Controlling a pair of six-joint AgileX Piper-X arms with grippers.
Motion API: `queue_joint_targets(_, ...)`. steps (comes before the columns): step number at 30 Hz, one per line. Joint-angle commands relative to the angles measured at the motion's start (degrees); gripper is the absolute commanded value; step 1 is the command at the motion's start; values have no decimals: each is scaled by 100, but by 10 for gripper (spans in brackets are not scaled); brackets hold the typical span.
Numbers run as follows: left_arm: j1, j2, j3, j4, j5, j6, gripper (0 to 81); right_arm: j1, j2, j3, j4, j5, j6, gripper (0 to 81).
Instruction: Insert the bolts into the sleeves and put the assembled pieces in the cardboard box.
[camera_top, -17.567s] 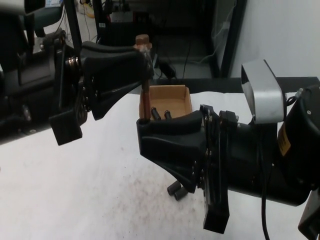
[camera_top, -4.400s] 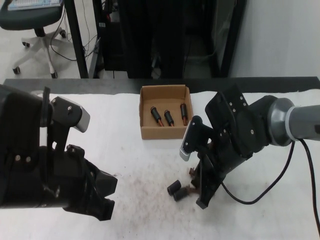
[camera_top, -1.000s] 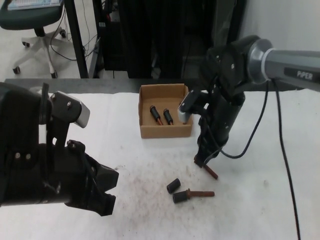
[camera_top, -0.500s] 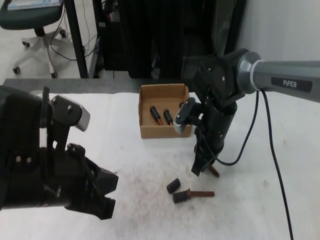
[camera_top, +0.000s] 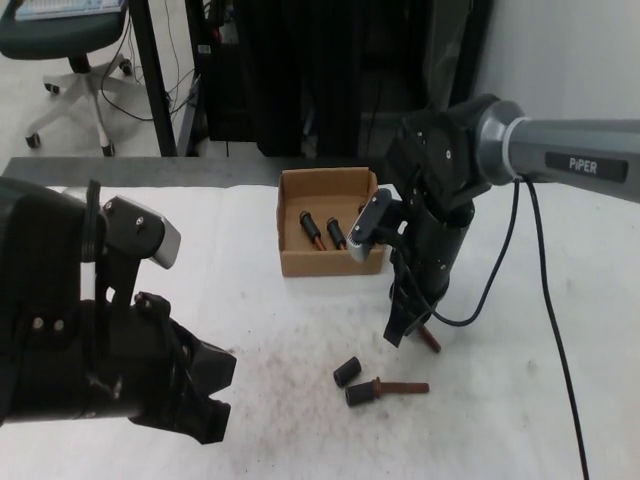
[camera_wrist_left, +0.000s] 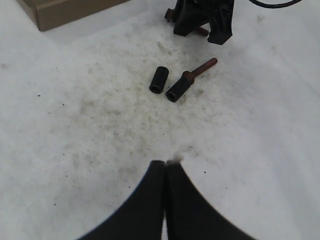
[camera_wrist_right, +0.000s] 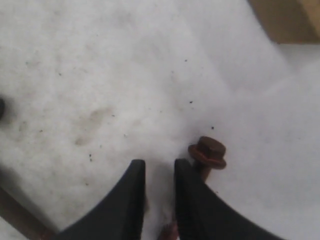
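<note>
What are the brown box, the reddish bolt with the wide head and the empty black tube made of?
The cardboard box: plain brown cardboard, matt, with folded walls. The bolt: probably metal, dull reddish-brown; coppery coating or rust, I can't tell which. The sleeve: smooth matt black, hollow; plastic, rubber or blackened metal all fit.

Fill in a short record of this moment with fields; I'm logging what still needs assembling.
box: cardboard box at the far side of the bench, at least two assembled pieces inside
loose sleeve: lying on the bench, no bolt sticking out
sleeve with a bolt: beside it, shank sticking out
loose bolt: on the bench, right beside a finger of the right gripper
right gripper: fingers slightly apart, low over the bench
left gripper: shut, empty, short of the sleeves
</note>
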Motion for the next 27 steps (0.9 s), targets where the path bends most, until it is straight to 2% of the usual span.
queue_joint_targets(1, -21, 5, -1, -99, -32, 40, 3, -42, -120, -59, 60, 49, -45, 197)
queue_joint_targets(27, -21, 5, -1, -241, -32, 25, 3, -252, -96, -54, -211, -11, -45, 197)
